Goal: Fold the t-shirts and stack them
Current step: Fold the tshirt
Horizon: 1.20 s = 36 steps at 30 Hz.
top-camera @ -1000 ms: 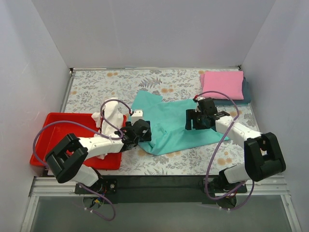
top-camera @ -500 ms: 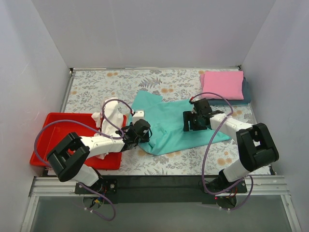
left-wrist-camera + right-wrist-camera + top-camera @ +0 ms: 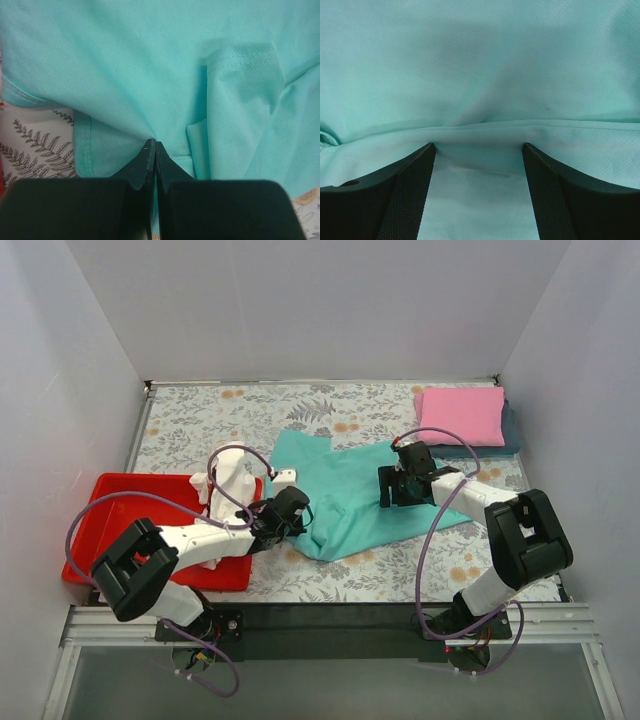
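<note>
Two stacked, two pending.
We find the pink t-shirt folded on the dark blue-grey t-shirt, far right; teal t-shirt rumpled on the tabletop, left end effector clamped on its hem, right end effector partly open, empty; white t-shirt unfolded.

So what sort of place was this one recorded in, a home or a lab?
Most likely a lab test cell, not a home: plain white panel walls box in a table with a floral-print cover, with the left robot arm and right robot arm bolted at its near edge.
</note>
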Each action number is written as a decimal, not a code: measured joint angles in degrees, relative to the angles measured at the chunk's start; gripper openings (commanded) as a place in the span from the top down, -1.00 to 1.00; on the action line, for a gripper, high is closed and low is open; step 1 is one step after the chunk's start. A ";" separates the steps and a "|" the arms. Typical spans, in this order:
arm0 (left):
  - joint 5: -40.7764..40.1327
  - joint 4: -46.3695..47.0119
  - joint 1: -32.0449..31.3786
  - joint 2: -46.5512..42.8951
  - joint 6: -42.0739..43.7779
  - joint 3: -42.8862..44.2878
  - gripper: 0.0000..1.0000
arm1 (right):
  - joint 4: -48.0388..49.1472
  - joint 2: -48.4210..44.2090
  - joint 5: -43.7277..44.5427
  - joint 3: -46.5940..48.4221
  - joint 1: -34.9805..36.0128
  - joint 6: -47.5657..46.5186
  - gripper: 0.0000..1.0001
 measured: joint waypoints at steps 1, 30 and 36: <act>-0.31 -0.79 0.00 -0.83 -0.50 -0.07 1.00 | 0.11 0.35 0.55 0.24 0.04 0.02 -0.30; -2.16 -15.63 -0.15 -19.50 -11.58 -6.60 0.10 | 5.75 4.52 4.44 2.40 0.33 -0.46 -0.31; -0.50 -12.17 -0.98 -16.50 -11.23 -6.16 0.09 | 6.12 4.70 4.66 2.40 0.31 -0.63 -0.31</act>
